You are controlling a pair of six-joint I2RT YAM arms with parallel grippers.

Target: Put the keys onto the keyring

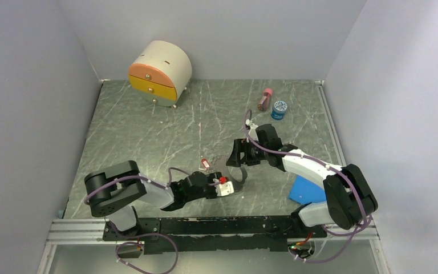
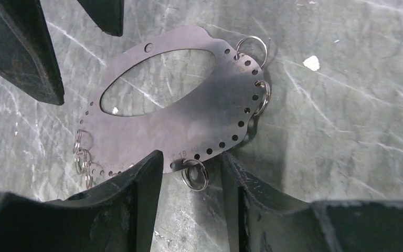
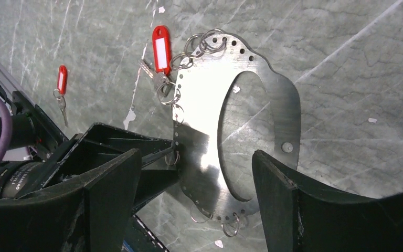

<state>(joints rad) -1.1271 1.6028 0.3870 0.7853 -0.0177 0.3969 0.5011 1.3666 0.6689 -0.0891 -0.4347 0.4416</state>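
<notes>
The keyring here is a flat grey metal plate [image 1: 240, 174] with an oval cut-out and edge holes carrying small split rings. It lies on the table between both grippers and shows in the left wrist view [image 2: 199, 110] and the right wrist view [image 3: 199, 79]. One red-tagged key [image 3: 161, 48] lies against the rings at the plate's far end. A second key [image 3: 62, 79] lies loose on the table. In the top view a red tag [image 1: 205, 163] lies left of the plate. My left gripper [image 2: 191, 157] is open with a split ring [image 2: 195, 174] between its fingers. My right gripper [image 3: 194, 157] is open and hovers above the plate.
A rounded drawer box [image 1: 159, 71] stands at the back left. A pink bottle [image 1: 265, 99] and a blue-lidded jar [image 1: 279, 109] stand at the back right. A blue flat piece [image 1: 307, 191] lies under the right arm. A metal rail [image 1: 80, 228] runs along the near edge.
</notes>
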